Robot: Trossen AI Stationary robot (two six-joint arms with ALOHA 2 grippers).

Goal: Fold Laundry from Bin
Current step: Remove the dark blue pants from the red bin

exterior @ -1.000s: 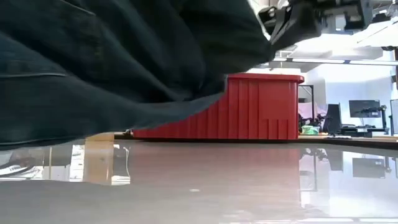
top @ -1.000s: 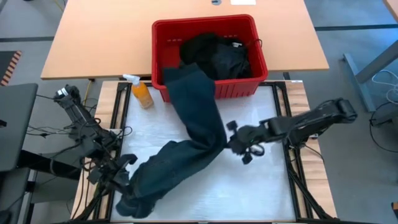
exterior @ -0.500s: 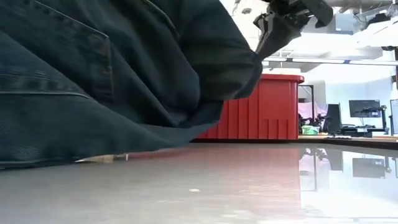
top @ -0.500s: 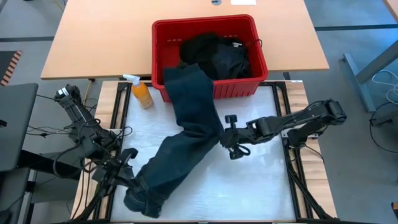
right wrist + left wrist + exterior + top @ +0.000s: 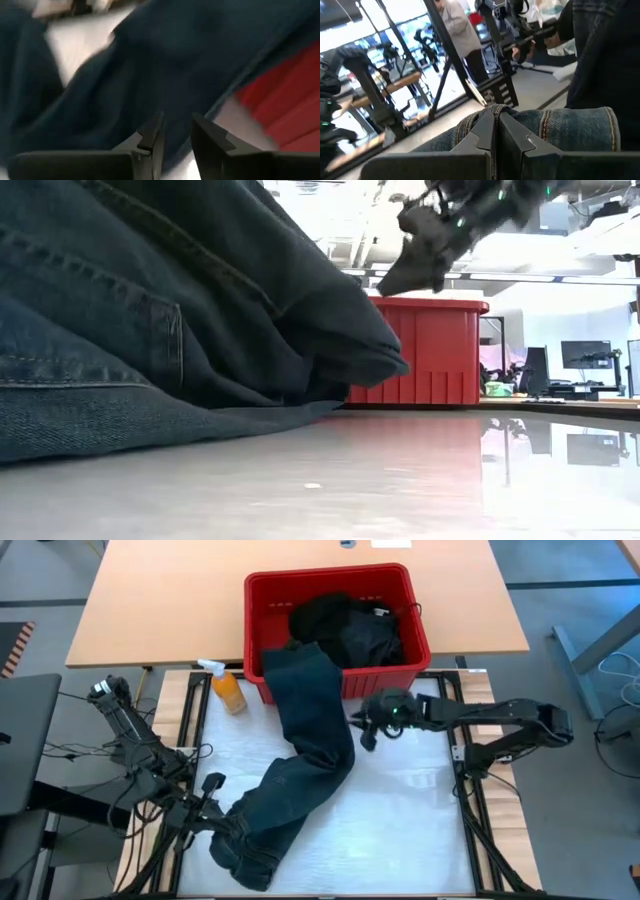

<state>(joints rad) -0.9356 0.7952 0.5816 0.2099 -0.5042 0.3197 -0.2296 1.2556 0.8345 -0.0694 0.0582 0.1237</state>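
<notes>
A pair of dark blue jeans [image 5: 310, 730] hangs by one leg over the near rim of the red bin [image 5: 400, 585] and runs down across the table to its near left. More dark laundry [image 5: 345, 630] fills the bin. My left gripper [image 5: 226, 824] is shut on the jeans' near end, seen close in the left wrist view [image 5: 496, 117]. My right gripper [image 5: 362, 732] hovers in the air just in front of the bin, at the right edge of the hanging leg. It is open [image 5: 172, 132], with nothing between its fingers. My left gripper pinches a thick stitched edge of the jeans [image 5: 540, 125] between its two fingers, at the garment's near end. The fingers lie about level and come from the table's left. The bunched denim below and beside them rests on the table [image 5: 200, 420].
An orange spray bottle [image 5: 228, 690] stands left of the bin, by the table's far left corner. A wooden desk [image 5: 150, 610] carries the bin's far part. The white table surface [image 5: 400, 820] to the right of the jeans lies bare.
My right gripper has swung from the jeans' middle bend toward the far edge, up to the front of the bin, rolling as it went. The jeans' near part has sunk onto the table and bunched closer in beside my left gripper, which has turned at the wrist.
</notes>
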